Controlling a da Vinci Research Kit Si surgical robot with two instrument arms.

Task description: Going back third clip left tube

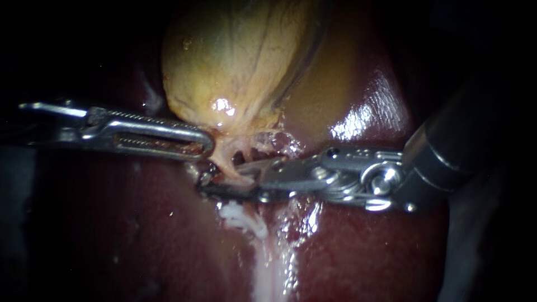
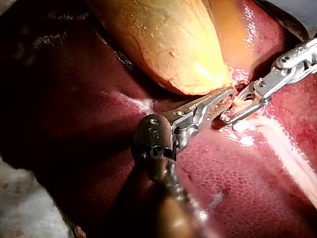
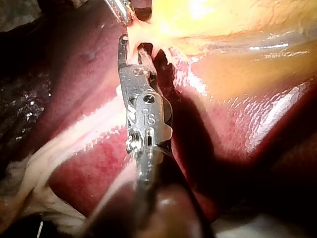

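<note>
Pinching the gallbladder (image 1: 235, 61) with our left instrument (image 1: 207, 146), we have our right instrument (image 1: 221, 182) jaws spread astride the tube (image 1: 226, 162), so the pull-back looks barely begun, and we can make out a white clip.

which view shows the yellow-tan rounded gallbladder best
The endoscope view: the yellow-tan rounded gallbladder shows most of its body there, down to its narrow lower end. The left wrist view shows only its tapered end, and the right wrist view catches just a bright strip of it.
</note>
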